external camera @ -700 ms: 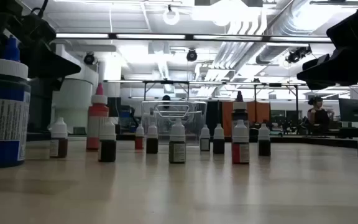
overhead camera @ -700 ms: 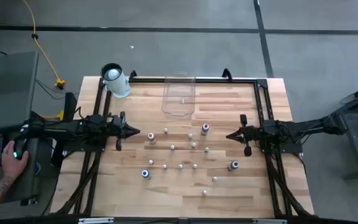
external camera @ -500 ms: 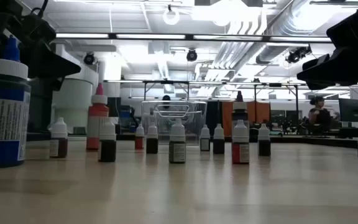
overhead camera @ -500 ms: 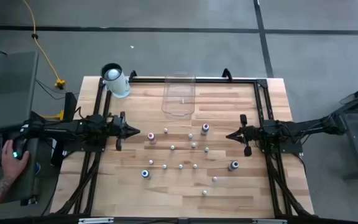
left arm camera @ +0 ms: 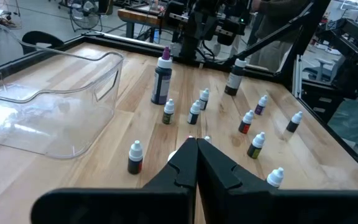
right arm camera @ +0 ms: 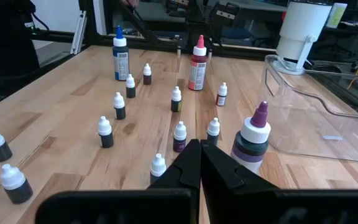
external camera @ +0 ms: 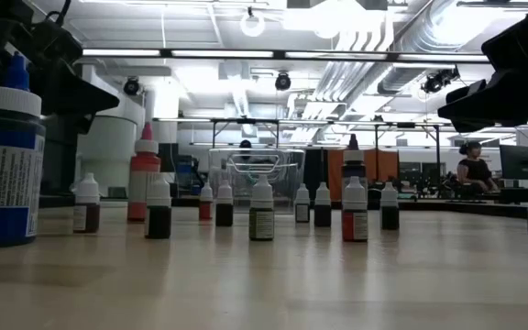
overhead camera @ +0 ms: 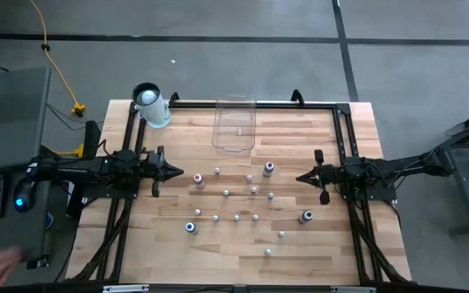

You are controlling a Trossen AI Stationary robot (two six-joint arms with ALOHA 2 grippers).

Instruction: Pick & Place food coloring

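Wooden tabletop lay bare along its near edge when I looked down on it; nothing was in hand yet. Just beyond, the food coloring stood scattered across the middle of the table, every bottle upright with its cap up, so the long axis ran vertical and a sideways pinch looked right to me. Both arms hovered level with that scatter. My left gripper sat at the left side, fingers pressed together on nothing, pointing right at the red-capped bottle, which stood just beside its tip. My right gripper mirrored it on the right, also closed and empty, with the purple-capped bottle near but a little farther off. I judged the left arm nearer to a first pick. Farther back, the clear bin sat against the far rail, with no bottle in it. At the far left corner stood the white cylinder.
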